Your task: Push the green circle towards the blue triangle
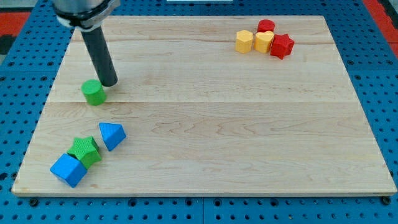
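- My tip (109,83) sits at the upper left of the frame, touching or just beside the upper right edge of the green circle (94,93).
- There is no claw on this arm, only the dark rod.
- The blue triangle (112,135) lies below the green circle, at the lower left, apart from it.
- Just left of the triangle sit a green star (84,150) and a blue cube (68,170).
- At the upper right of the counter (217,124), 4 blocks cluster: yellow hexagon (244,41), yellow heart (263,42), red cylinder (266,26), red star (282,45).
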`<move>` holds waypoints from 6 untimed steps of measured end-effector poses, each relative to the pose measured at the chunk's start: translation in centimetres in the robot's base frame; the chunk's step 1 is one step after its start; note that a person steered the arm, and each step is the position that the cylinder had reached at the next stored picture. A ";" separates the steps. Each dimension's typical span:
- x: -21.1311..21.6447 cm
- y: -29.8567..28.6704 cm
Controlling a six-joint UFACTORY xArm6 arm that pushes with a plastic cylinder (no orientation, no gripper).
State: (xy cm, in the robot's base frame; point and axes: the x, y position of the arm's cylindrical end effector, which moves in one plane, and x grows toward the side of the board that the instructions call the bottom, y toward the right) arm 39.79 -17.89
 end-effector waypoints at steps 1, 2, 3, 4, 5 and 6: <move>-3.1 -4.1; 1.4 -3.0; -0.3 -0.2; 0.0 1.7; 2.9 -2.9; 8.0 -3.5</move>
